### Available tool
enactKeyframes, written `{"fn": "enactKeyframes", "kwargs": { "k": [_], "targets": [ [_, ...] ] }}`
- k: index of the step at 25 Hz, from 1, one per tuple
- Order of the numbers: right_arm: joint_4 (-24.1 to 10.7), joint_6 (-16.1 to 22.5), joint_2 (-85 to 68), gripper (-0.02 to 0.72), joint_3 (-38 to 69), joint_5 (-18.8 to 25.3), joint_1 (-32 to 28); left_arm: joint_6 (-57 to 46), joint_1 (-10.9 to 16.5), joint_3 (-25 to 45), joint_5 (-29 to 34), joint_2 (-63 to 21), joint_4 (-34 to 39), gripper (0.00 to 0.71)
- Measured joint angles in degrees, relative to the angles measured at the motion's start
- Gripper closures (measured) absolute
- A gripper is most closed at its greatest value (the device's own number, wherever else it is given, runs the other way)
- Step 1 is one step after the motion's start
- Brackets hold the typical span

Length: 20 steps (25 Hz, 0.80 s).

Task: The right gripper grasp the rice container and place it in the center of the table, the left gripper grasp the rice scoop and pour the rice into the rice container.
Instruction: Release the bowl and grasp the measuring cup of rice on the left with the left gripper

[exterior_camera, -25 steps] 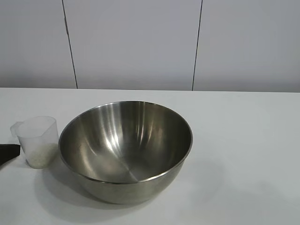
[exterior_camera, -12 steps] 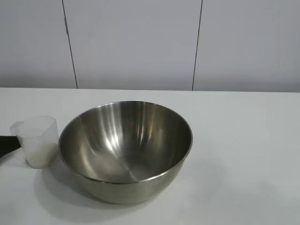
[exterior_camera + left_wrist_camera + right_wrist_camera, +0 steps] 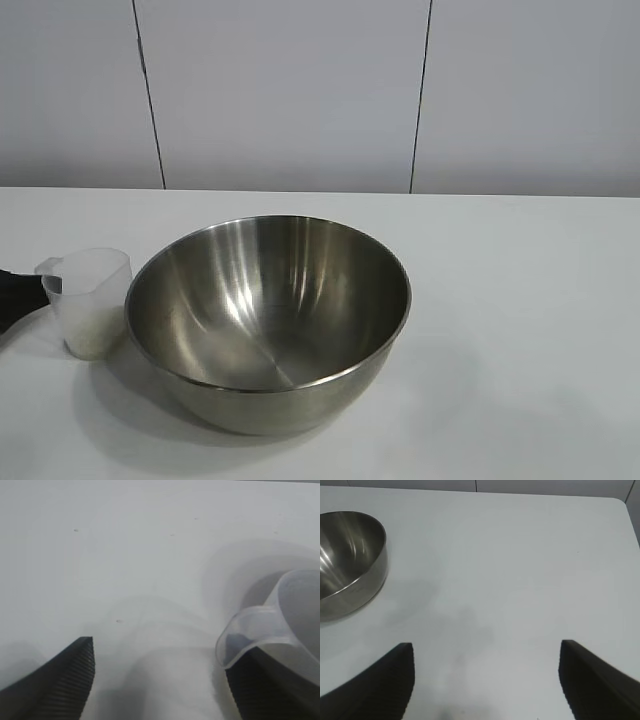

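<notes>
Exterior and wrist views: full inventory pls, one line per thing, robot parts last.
rice container: 1, shiny steel bowl, middle of the table, looks empty inside.
rice scoop: 1, translucent whitish cup, upright right beside the bowl on the left arm's side.
rice: 1 small white heap in the bottom of the scoop.
table: 1, plain white.
wall panels: pale grey, behind the table.
left gripper: 1, black, open, one finger against the scoop's lip.
right gripper: 1, black, open, over bare table away from the bowl.
</notes>
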Motion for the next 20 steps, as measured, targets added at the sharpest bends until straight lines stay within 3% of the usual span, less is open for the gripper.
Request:
{"fn": "enactKeyframes", "kwargs": {
  "k": [3, 11, 15, 20],
  "targets": [
    [0.0, 0.0, 0.0, 0.159, 0.0, 0.0, 0.0, -0.1, 0.0, 0.0, 0.0, 0.0, 0.0, 0.271],
    [0.0, 0.0, 0.0, 0.159, 0.0, 0.0, 0.0, -0.7, 0.0, 0.0, 0.0, -0.2, 1.3, 0.65],
    [0.0, 0.0, 0.0, 0.159, 0.0, 0.0, 0.0, -0.7, 0.0, 0.0, 0.2, -2.9, 1.2, 0.695],
    [0.0, 0.0, 0.0, 0.159, 0.0, 0.0, 0.0, -0.9, 0.0, 0.0, 0.1, -4.0, 1.7, 0.7]
  ]
}}
